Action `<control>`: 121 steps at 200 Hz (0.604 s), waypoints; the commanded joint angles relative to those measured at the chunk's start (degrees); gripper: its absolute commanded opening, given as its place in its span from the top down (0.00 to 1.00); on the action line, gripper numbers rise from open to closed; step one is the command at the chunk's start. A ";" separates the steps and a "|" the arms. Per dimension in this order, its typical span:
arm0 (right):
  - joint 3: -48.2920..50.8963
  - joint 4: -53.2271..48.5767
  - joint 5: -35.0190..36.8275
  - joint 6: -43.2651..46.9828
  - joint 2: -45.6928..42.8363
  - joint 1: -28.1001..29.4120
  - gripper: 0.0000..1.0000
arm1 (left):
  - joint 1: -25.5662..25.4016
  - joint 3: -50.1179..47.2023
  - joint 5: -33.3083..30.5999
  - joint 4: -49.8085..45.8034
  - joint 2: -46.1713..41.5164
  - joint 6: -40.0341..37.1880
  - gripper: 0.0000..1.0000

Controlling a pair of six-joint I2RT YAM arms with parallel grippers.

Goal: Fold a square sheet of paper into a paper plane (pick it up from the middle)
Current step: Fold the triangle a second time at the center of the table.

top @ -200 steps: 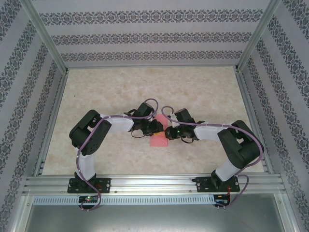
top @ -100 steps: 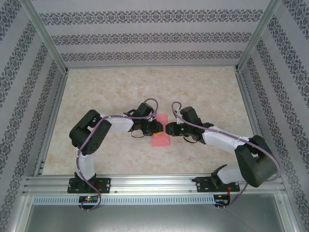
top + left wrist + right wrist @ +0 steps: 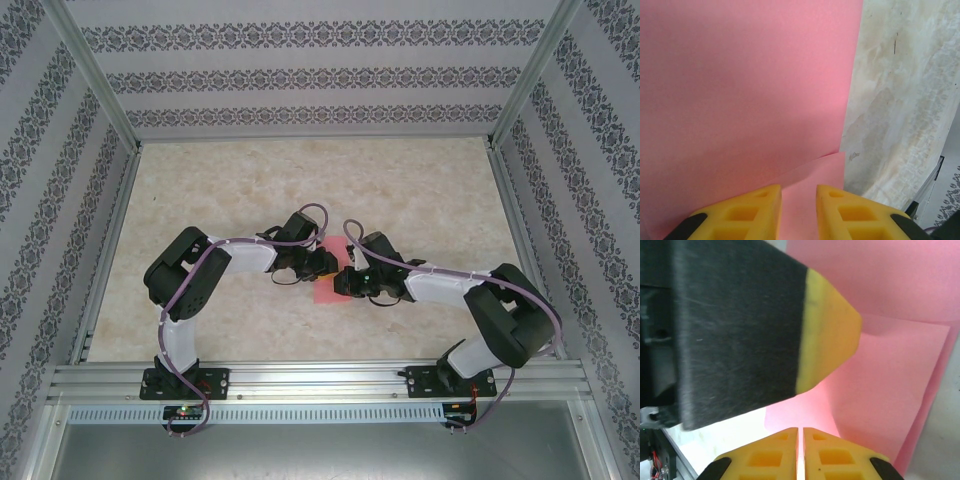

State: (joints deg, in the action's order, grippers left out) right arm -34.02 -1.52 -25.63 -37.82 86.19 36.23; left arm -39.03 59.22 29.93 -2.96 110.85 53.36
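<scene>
The square sheet of paper point(image 3: 327, 293) is pink and lies creased on the table between both grippers. In the left wrist view the paper point(image 3: 740, 90) has a folded flap point(image 3: 815, 172) running toward my left gripper point(image 3: 798, 192). That gripper's yellow fingertips stand a narrow gap apart, with pink showing through the gap. My right gripper point(image 3: 800, 430) is shut, its tips almost touching at the paper point(image 3: 890, 370) edge; I cannot tell if paper is pinched. A left finger point(image 3: 827, 325) hangs close in front of it. From above, the left gripper point(image 3: 326, 264) and the right gripper point(image 3: 345, 283) nearly meet.
The marble-patterned table point(image 3: 300, 180) stretches behind the arms. Patterned walls enclose it, with metal posts at the corners. An aluminium rail point(image 3: 320, 380) runs along the near edge, where both arm bases are bolted.
The right arm swung out and stretched, then drew back in, bringing its gripper over the paper beside the left gripper. The left arm stayed put.
</scene>
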 commanded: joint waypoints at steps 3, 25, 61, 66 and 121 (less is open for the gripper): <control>-1.09 -0.13 -0.47 -0.74 0.91 -0.70 0.89 | 0.00 -0.14 -2.77 -3.80 3.10 -2.20 0.72; -0.92 -1.29 -0.25 -0.59 1.37 -1.68 0.88 | 0.00 -0.25 -2.68 -3.76 3.20 -2.30 0.72; 0.28 -1.28 -0.59 -0.66 3.34 -2.13 0.88 | 0.00 -0.42 -2.42 -3.82 3.50 -2.56 0.72; 0.56 -1.18 -0.40 -0.67 3.55 -2.26 0.88 | 0.00 -0.46 -2.36 -3.84 3.55 -2.56 0.72; 2.79 -2.30 1.60 -0.52 3.33 -2.84 0.87 | 0.00 -0.85 -1.91 -3.80 3.98 -2.81 0.72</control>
State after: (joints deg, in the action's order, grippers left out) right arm -33.04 -1.61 -25.63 -37.93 89.43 33.98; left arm -39.00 59.31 30.41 -3.01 111.09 52.49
